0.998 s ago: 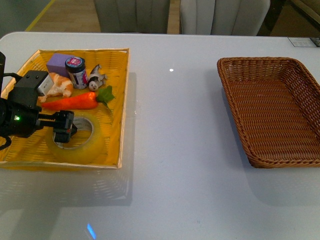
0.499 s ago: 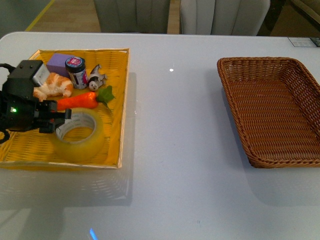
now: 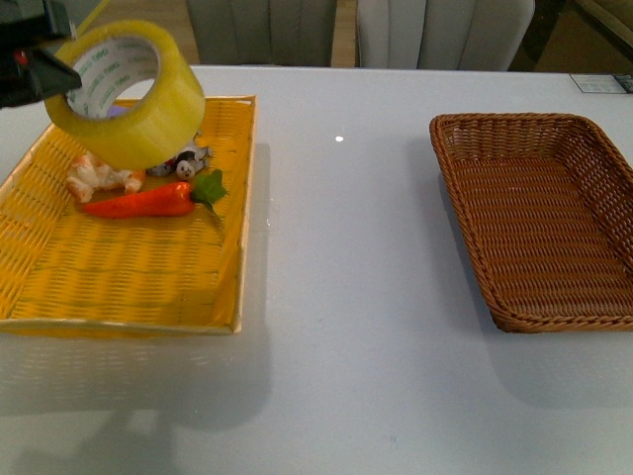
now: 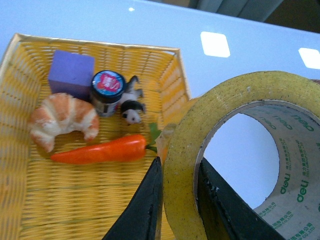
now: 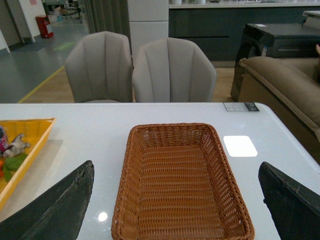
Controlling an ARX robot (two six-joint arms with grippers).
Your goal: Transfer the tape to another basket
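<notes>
The tape (image 3: pixel 148 119), a wide yellowish roll with a white core and green lettering, hangs in the air above the back of the yellow tray (image 3: pixel 119 267). My left gripper (image 3: pixel 49 71) is shut on it at the picture's top left corner. In the left wrist view the two black fingers (image 4: pixel 145 205) pinch the wall of the tape (image 4: pixel 185 145), one outside and one inside the ring. The brown wicker basket (image 3: pixel 534 198) sits empty at the table's right. My right gripper (image 5: pixel 176 167) hovers open above the basket (image 5: pixel 180 185), holding nothing.
In the yellow tray (image 4: pixel 75 200) lie a carrot (image 3: pixel 138 203), a croissant (image 3: pixel 99 176), a small toy animal (image 3: pixel 183 163), a lidded jar (image 4: pixel 106 90) and a purple block (image 4: pixel 71 72). Bare white table separates tray and basket. Two chairs (image 5: pixel 170 70) stand behind the table.
My left gripper has lifted the tape off the yellow tray's floor, up and toward the back left. The spot where the roll lay is bare.
</notes>
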